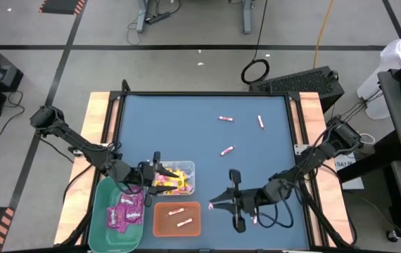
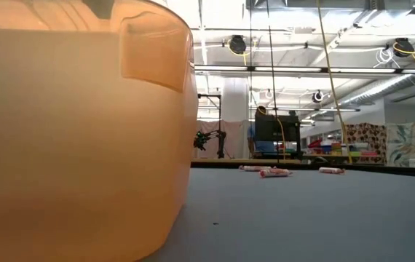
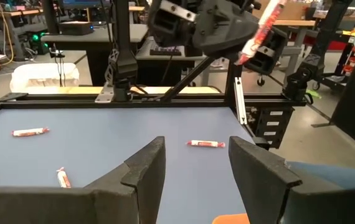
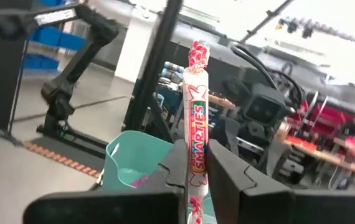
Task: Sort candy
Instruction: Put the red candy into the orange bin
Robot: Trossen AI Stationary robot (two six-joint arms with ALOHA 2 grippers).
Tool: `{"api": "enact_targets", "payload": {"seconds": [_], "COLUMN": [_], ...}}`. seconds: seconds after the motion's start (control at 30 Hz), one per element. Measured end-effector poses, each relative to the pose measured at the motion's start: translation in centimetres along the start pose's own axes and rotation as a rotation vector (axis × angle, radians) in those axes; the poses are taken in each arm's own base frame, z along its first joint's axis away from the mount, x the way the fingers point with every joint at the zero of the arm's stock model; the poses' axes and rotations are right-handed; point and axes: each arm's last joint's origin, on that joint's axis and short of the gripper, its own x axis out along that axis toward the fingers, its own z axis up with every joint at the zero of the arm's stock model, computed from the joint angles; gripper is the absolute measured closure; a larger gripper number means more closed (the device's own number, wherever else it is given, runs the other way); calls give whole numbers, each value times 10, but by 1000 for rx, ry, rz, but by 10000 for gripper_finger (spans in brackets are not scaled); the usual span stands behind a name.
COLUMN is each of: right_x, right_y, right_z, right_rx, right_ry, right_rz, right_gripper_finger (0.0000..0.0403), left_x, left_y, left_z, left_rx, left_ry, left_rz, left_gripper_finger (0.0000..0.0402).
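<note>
The right gripper [image 4: 195, 163] pinches one pink-and-white stick [image 4: 197, 118] near its lower end, close by the orange bin [image 1: 177, 218]; so slim a hold could let it swivel or drop short. The left gripper [image 1: 155, 176] hovers over the clear bin [image 1: 188, 167], jaws apart and empty (waiting). Three sticks [image 1: 226, 150] remain far across the table.
</note>
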Motion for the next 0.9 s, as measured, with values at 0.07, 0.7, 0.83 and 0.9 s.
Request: {"api": "enact_targets", "payload": {"seconds": [0.07, 0.7, 0.83, 0.9], "right_x": [-2, -5, -3, -1], "right_y": [4, 9, 5, 2], "right_z": [1, 4, 3, 1], "right_rx": [-57, 155, 304, 370], "right_ry": [0, -7, -5, -2], "right_rz": [14, 10, -4, -10], "right_gripper_finger": [374, 374, 367, 364], "left_x": [0, 0, 0, 0], "left_y": [0, 0, 0, 0], "left_z": [0, 2, 2, 4], "left_rx": [0, -10, -11, -17], "left_ry": [0, -23, -24, -37], "left_rz": [0, -3, -3, -4], "left_gripper_finger": [219, 219, 219, 219]}}
